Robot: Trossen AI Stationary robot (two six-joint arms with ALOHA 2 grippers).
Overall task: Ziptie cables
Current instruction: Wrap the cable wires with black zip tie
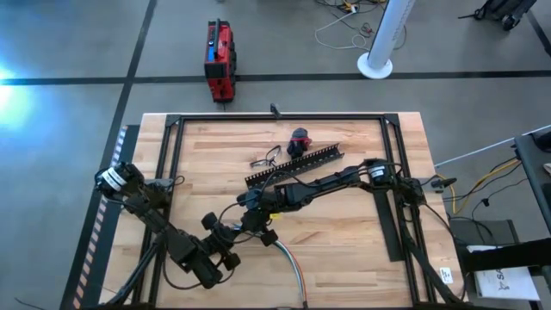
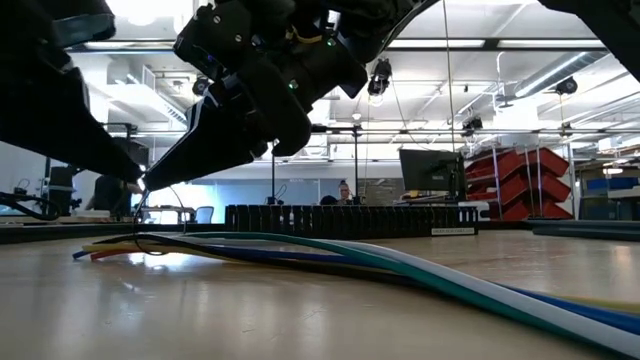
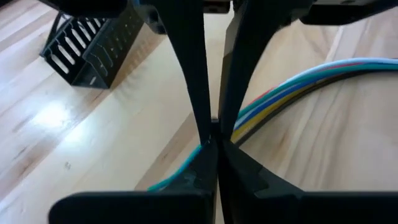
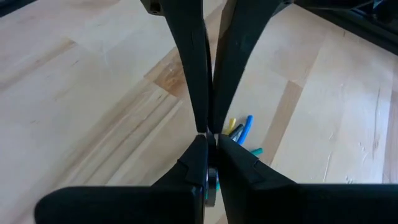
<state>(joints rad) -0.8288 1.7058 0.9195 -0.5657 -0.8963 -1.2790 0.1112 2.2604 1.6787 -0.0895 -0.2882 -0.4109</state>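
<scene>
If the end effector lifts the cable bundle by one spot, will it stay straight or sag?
Probably sag: the cables lie in loose curves flat on the table, which suggests they are floppy. The strands fan apart at their ends, so they would likely splay. They look thin, so probably light.

I work in an open industrial lab: polished concrete floor (image 1: 69, 52), butcher-block table (image 1: 344, 232), red storage bins (image 2: 520, 185), a monitor (image 2: 432, 172), and a person (image 2: 345, 192) seated beyond.
</scene>
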